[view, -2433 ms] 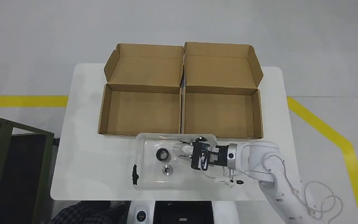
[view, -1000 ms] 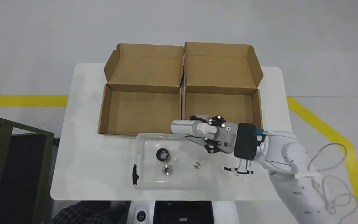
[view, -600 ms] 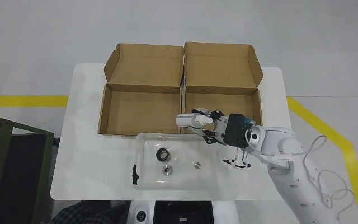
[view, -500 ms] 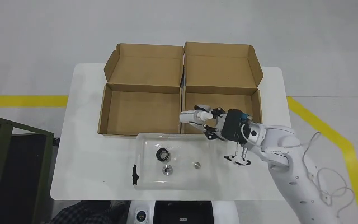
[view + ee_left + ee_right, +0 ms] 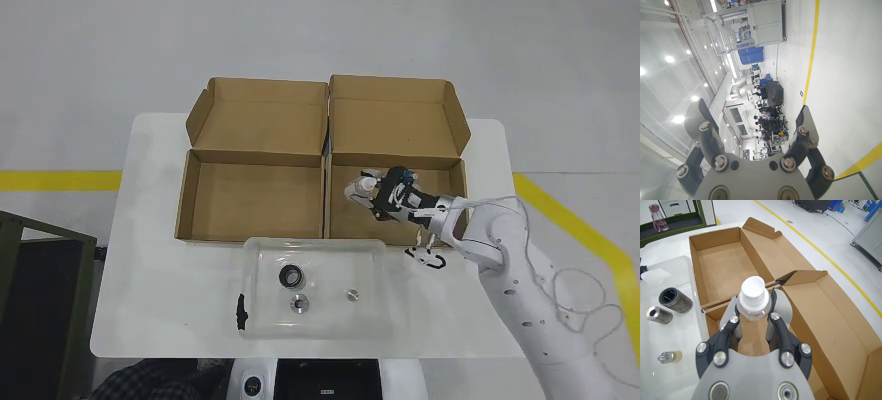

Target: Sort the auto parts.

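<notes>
Sorting in its carry-and-drop step: from above, the right gripper [image 5: 371, 190] clamps a white part [image 5: 358, 188] over the right box [image 5: 440, 212]. The tray [image 5: 330, 318] of metal parts [image 5: 291, 275] lies just beside that box. Left wrist camera: left gripper [image 5: 753, 111], fingers spread and empty, turned away from the box. Right wrist camera: part gripped above the box floor. Likely next: lower it and release inside.

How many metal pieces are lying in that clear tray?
3: a wide cylinder and a hollow sleeve side by side, and a small pin lying apart. None looks hidden.
</notes>
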`<state>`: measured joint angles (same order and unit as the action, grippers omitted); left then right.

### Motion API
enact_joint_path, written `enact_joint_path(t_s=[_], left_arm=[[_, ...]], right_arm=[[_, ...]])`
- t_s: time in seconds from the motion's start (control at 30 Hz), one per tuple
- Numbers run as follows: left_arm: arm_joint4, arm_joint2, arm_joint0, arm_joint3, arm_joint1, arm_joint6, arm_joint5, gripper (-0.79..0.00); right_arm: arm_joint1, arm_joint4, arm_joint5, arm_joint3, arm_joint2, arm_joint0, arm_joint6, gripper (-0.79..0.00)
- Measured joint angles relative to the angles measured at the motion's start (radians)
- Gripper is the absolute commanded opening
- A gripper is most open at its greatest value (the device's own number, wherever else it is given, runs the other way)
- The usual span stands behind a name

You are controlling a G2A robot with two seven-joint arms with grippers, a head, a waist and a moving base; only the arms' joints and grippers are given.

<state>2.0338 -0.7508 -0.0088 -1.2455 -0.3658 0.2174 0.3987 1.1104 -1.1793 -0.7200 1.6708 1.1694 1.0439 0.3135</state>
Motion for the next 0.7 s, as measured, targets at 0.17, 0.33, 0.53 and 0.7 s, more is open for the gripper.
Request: enact_joint_path(t_s=[0.17, 0.33, 0.53, 0.7], left_arm=[[0.0, 0.0, 0.0, 0.0, 0.0, 0.0, 0.0, 0.0], [0.0, 0.0, 0.0, 0.0, 0.0, 0.0, 0.0, 0.0], [0.0, 0.0, 0.0, 0.0, 0.0, 0.0, 0.0, 0.0], [0.0, 0.0, 0.0, 0.0, 0.0, 0.0, 0.0, 0.0]], right_arm=[[0.012, 0.007, 0.016, -0.098, -0.049, -0.057, 0.006, -0.785], [0.024, 0.003, 0.024, -0.168, -0.095, -0.1, 0.008, -0.785], [0.037, -0.003, 0.036, -0.238, -0.139, -0.137, 0.008, -0.785], [0.045, -0.001, 0.047, -0.275, -0.164, -0.154, 0.008, -0.379]])
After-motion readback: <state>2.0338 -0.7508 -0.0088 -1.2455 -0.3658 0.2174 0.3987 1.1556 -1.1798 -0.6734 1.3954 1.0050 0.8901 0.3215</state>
